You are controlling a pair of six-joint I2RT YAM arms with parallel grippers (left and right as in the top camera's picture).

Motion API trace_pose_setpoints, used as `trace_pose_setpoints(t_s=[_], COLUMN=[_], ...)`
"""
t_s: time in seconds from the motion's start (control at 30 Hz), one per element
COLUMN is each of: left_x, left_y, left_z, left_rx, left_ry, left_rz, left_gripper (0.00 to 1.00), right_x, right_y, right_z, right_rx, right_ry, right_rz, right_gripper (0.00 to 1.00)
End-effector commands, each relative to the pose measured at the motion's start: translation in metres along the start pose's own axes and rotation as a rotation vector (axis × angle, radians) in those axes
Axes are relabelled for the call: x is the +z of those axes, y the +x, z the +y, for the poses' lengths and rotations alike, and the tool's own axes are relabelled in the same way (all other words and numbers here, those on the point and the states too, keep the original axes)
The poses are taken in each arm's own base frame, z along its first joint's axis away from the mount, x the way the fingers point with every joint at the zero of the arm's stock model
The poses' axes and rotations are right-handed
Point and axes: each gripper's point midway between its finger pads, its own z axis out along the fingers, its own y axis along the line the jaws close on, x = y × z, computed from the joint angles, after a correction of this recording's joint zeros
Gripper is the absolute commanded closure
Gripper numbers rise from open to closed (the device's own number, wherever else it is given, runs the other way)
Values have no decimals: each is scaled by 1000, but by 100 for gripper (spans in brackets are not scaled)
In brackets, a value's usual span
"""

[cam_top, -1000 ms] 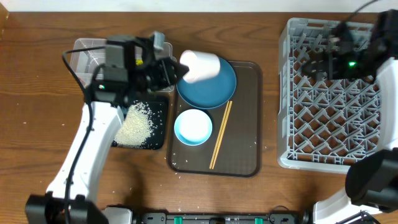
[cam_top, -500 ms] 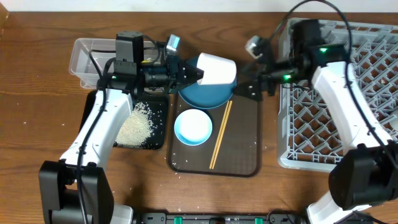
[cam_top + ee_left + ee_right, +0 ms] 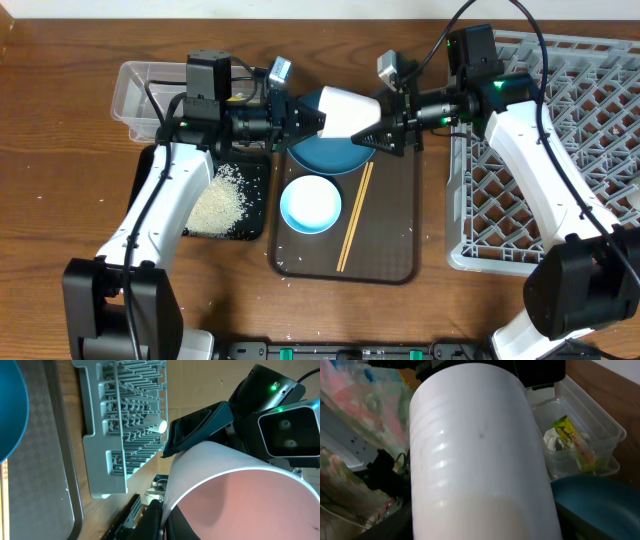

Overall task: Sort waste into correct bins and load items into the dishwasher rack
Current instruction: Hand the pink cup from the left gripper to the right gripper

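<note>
Lying level between the claws, the white cup (image 3: 348, 112) is pointing its mouth at the left gripper (image 3: 305, 120), which is clamping the rim, and its closed end straight into the right gripper (image 3: 388, 130). That claw's jaws are standing spread about the end, though whether they are pressing yet I cannot tell. The dishwasher rack (image 3: 560, 200) is waiting behind the right claw, so that arm is nearer.

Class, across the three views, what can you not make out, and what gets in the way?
Right wrist view: the white cup fills the frame, hiding the right claw; its grip is unclear.
Overhead: the cup and left claw cover part of the dark-blue bowl.
Overhead: the left arm covers much of the clear tub.
</note>
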Motion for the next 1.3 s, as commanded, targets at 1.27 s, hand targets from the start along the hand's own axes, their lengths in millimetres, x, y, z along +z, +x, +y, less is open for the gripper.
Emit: trace_pose_setpoints(t_s=[1.27], left_x=[-1], left_y=[-10], left_z=[13], left_rx=[119], left_ry=[-83], left_rz=[-62], left_gripper=[67], right_x=[-12], right_y=[-5], right_z=[-35], right_rx=[-7], right_ry=[152], right_rz=[8], right_gripper=[66])
